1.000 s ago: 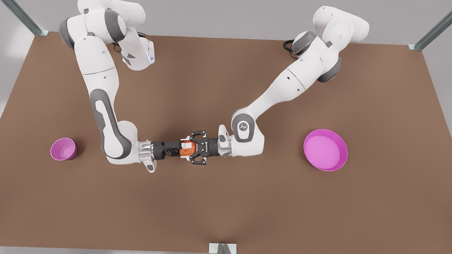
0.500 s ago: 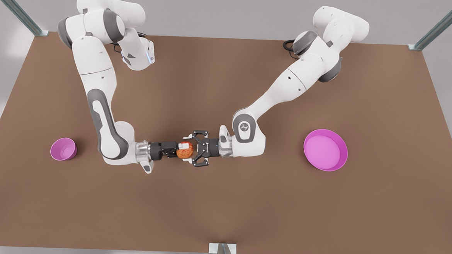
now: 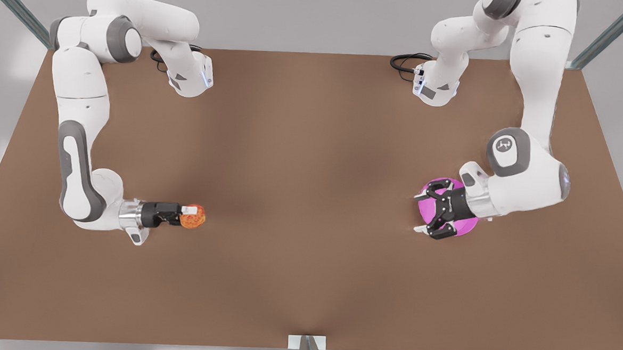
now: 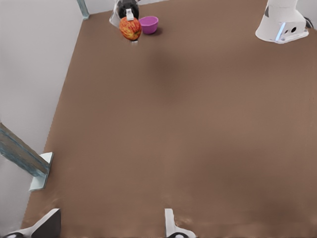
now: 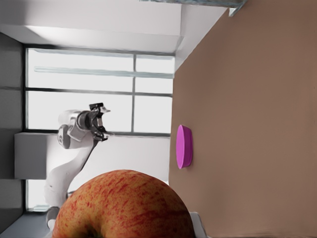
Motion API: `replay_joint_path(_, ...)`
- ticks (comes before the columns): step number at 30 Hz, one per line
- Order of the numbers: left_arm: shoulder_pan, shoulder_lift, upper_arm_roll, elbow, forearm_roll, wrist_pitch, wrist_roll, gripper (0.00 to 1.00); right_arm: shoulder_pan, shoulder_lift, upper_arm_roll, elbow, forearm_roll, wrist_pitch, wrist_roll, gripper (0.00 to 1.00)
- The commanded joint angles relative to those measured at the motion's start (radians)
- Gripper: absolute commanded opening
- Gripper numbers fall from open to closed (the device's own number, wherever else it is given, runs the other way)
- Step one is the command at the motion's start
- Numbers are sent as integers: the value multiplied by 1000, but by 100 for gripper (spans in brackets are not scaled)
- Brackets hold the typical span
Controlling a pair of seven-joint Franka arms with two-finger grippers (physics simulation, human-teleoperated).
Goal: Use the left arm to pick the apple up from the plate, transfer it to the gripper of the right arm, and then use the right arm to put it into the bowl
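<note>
**Right arm holds the apple as left arm hangs over the plate**

The right gripper (image 3: 186, 211), at the front view's left, is clamped on the red-and-yellow apple (image 3: 194, 218), its white-tipped fingers (image 3: 187, 209) pressed to the fruit above the brown table (image 3: 312, 169). From the left wrist view, the small pink bowl (image 4: 148, 24) sits on the table near the apple, apart from it. The left gripper (image 3: 421, 211), at the front view's right, hangs over the wide pink plate (image 3: 466, 226) with its black linkage fingers (image 3: 435, 232) spread wide and nothing between them. The only marking is a small white emblem (image 3: 503, 146) on a grey joint cap of the left arm, a symbol rather than readable letters.
</note>
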Motion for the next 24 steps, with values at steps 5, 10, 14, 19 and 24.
replay_joint_path(5, -24, -140, 70, 212, 548, -632, -1609, 100, -109, 5, -5, 44, -142, -137, -20, 67)
replay_joint_path(10, -221, -96, 302, 246, 538, -452, -1744, 100, -198, 13, -6, 48, -190, -137, -83, 67)
replay_joint_path(14, -222, 30, 302, 315, 555, -456, -1847, 100, -269, 73, -6, 125, -245, -188, -107, 68)
replay_joint_path(19, -225, 27, 302, 315, 555, -463, -1882, 100, -327, 165, -37, 291, -264, -300, -103, 68)
replay_joint_path(24, -227, 27, 302, 315, 554, -477, -1884, 100, -410, 235, -80, 461, -290, -421, -87, 68)
